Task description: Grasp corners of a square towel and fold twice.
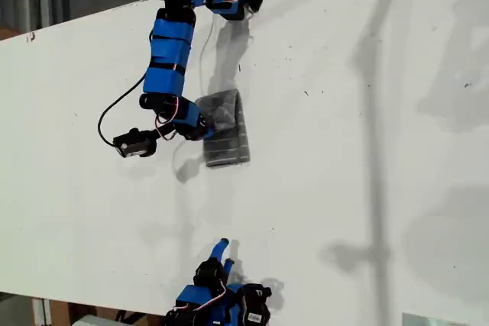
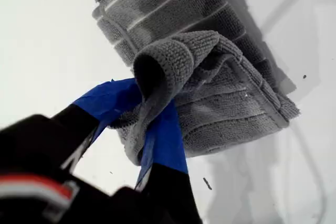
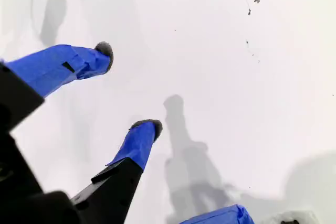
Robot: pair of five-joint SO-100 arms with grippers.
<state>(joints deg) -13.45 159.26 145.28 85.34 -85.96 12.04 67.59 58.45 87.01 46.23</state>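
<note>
Grey striped towel (image 1: 227, 137) is lying on the white bench (image 1: 344, 150), already narrowed to a strip, just beside the arm coming in from the exterior view's top. My first gripper (image 2: 152, 124) is pinching one of the corners (image 2: 170, 61), blue jaws pressed onto the cloth, with a loop of fabric bulging above them and the rest of the towel sitting flat beyond. My second gripper (image 3: 131, 85) is hanging over bare bench well apart from the towel, jaws spread, holding nothing. Judging this as the second fold in hand. To do it well: keep the pinch firm, carry the corner low across the towel toward its far edge, line up edges before releasing, avoid dragging the lower layer.
</note>
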